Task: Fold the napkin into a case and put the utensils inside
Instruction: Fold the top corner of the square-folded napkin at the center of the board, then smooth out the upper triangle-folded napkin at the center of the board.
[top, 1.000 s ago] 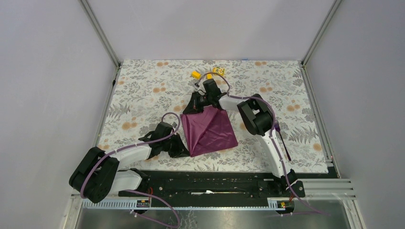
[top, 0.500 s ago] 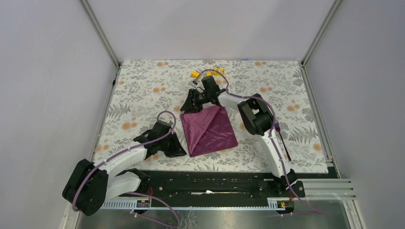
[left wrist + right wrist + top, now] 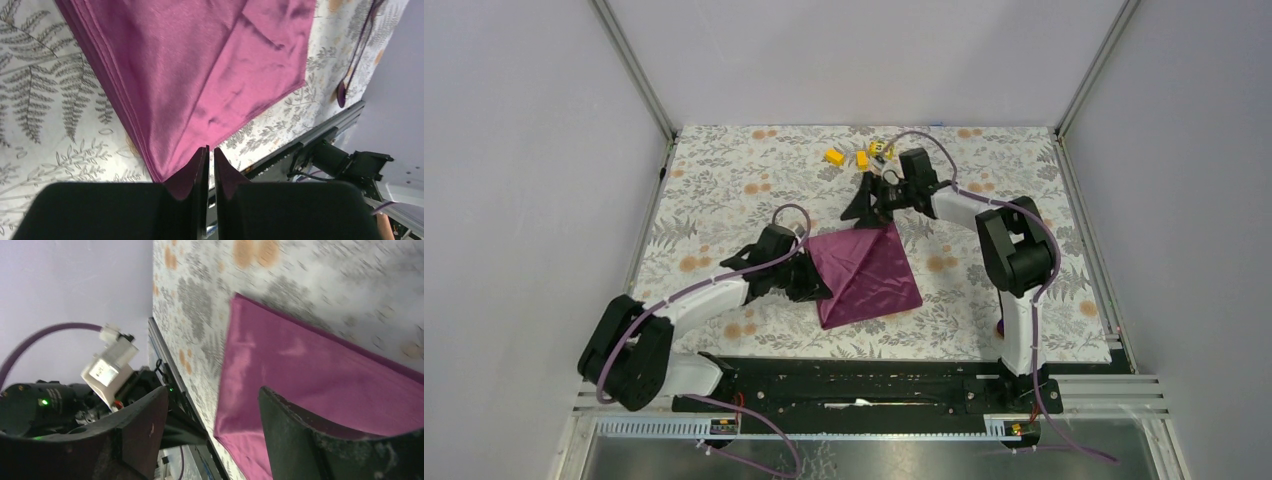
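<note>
My napkin [image 3: 869, 272] is a plain, shiny plum purple. Under it my tablecloth [image 3: 724, 190] is white with grey fern leaves and orange blossoms; the small blocks [image 3: 834, 157] by its far edge are yellow.

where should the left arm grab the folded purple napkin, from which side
Grip the napkin by its near-left corner, coming in low from the left with the left end effector. It lies flat, and its stacked layer edges are exposed along that side, so a finger can likely slide under.
</note>
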`<action>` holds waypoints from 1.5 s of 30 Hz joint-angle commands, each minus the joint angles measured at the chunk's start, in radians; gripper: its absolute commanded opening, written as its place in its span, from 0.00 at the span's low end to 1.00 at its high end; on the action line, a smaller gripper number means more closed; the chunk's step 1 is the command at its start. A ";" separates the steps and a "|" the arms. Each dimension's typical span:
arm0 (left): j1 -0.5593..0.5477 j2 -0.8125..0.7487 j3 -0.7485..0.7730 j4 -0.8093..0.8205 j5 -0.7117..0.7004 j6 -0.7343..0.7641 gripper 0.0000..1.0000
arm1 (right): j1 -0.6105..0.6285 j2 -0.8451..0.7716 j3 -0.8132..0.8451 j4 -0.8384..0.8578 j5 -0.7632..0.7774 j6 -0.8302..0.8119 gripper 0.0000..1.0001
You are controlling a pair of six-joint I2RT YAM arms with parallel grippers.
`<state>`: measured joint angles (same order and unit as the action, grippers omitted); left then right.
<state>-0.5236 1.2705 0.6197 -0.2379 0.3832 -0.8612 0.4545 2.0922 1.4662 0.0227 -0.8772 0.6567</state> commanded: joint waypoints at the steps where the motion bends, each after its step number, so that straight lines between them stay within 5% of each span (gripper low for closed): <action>1: 0.002 0.072 0.010 0.127 0.032 0.032 0.12 | -0.052 0.025 -0.150 0.235 -0.095 0.065 0.74; 10: 0.002 0.097 -0.155 0.226 0.035 -0.002 0.08 | -0.126 0.164 -0.161 0.396 -0.182 0.128 0.75; 22: 0.000 0.019 -0.279 0.241 0.063 -0.037 0.08 | -0.160 0.225 -0.040 0.241 -0.156 0.052 0.76; 26: 0.000 -0.084 -0.206 0.111 0.066 -0.022 0.12 | -0.160 0.182 0.054 0.051 -0.087 -0.030 0.77; 31: 0.017 -0.151 -0.012 -0.002 0.060 0.015 0.33 | -0.158 0.078 0.094 -0.116 -0.014 -0.084 0.82; 45: 0.267 0.389 0.342 0.168 0.089 0.118 0.20 | -0.156 0.112 0.019 0.076 -0.097 -0.007 0.85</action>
<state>-0.2916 1.5326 0.8845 -0.1368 0.4599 -0.7815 0.3000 2.1735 1.4914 0.0032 -0.9146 0.6254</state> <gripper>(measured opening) 0.211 0.852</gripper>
